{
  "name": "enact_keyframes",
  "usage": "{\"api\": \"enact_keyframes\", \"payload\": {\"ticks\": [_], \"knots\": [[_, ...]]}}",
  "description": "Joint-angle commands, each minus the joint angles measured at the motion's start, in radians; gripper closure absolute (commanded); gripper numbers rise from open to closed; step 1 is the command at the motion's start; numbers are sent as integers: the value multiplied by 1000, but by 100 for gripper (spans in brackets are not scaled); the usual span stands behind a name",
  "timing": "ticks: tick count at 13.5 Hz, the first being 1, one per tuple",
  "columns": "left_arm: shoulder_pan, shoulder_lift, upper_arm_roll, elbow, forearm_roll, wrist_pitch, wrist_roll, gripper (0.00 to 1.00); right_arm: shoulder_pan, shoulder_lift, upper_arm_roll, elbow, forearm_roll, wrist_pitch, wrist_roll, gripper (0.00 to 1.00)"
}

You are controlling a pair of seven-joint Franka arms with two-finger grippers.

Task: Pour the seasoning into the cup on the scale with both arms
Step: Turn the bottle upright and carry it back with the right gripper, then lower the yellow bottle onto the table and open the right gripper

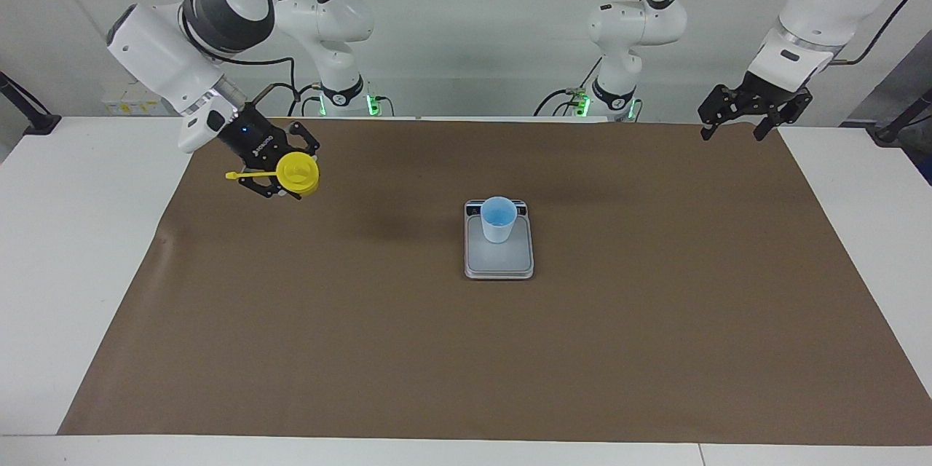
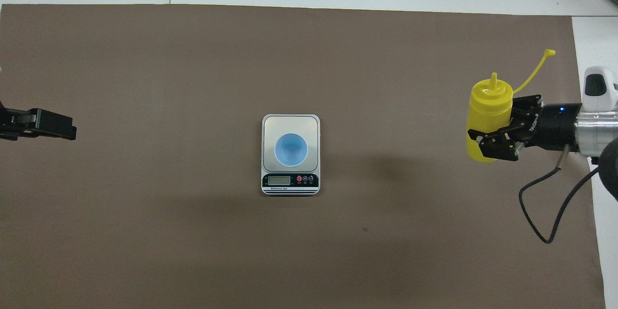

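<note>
We see the right gripper clamped on the seasoning over the mat's right-arm end, bottle body foreshortened facing, full length overhead, left gripper spread, waiting, cropped overhead, cup on scale mid-mat.

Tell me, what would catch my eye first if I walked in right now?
Probably the bright yellow squeeze bottle, held up in the air by the right gripper over the brown mat toward the right arm's end of the table. Next, the small pale blue cup standing on the silver scale at the mat's middle. The left gripper waits open, raised at the other end.
</note>
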Motion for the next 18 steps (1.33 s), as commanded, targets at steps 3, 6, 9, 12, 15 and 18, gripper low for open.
{"api": "enact_keyframes", "payload": {"ticks": [3,6,9,12,15,18], "knots": [[-4,-20,8,-15,-10,-8,-8,0,-91,-27,13,-132,137,13,-272,100],[-4,-20,8,-16,-9,-8,-8,0,-121,-18,13,-191,235,42,-418,100],[-4,-20,8,-15,-10,-8,-8,0,-128,-18,13,-215,293,48,-451,100],[-4,-20,8,-15,-9,-8,-8,0,-129,16,13,-225,333,108,-601,100],[-4,-20,8,-15,-9,-8,-8,0,-132,31,13,-257,404,132,-690,100],[-4,-20,8,-15,-10,-8,-8,0,-138,56,13,-277,444,162,-730,100]]}}
